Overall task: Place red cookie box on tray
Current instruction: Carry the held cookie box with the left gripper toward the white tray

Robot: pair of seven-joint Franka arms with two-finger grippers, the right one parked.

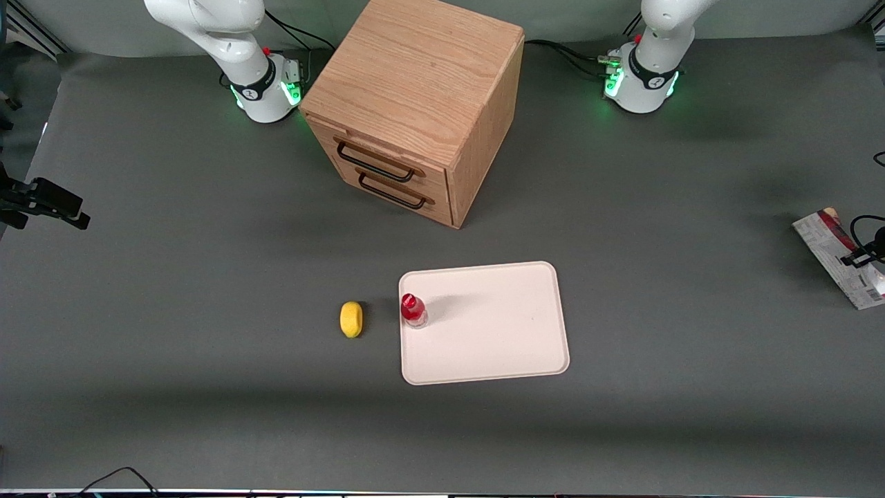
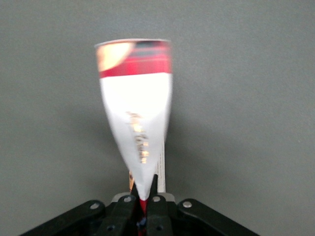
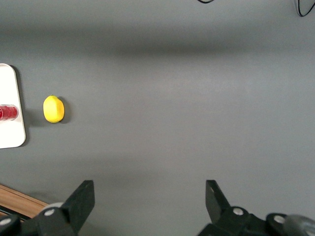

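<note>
The red cookie box [image 2: 138, 113] is pinched at one end by my left gripper [image 2: 144, 189], which is shut on it; its white side and dark red printed end point away from the wrist toward the grey table. In the front view the box [image 1: 833, 252] sits at the working arm's end of the table, with only a black bit of the gripper [image 1: 859, 257] showing on it. I cannot tell whether the box touches the table. The pale pinkish tray [image 1: 498, 346] lies flat mid-table, well apart from the box.
A small red-capped bottle [image 1: 413, 310] stands on the tray near its corner toward the parked arm. Just off the tray beside the bottle lies a yellow lemon [image 1: 351, 319]. The wooden drawer cabinet [image 1: 415, 104] stands farther from the front camera than the tray.
</note>
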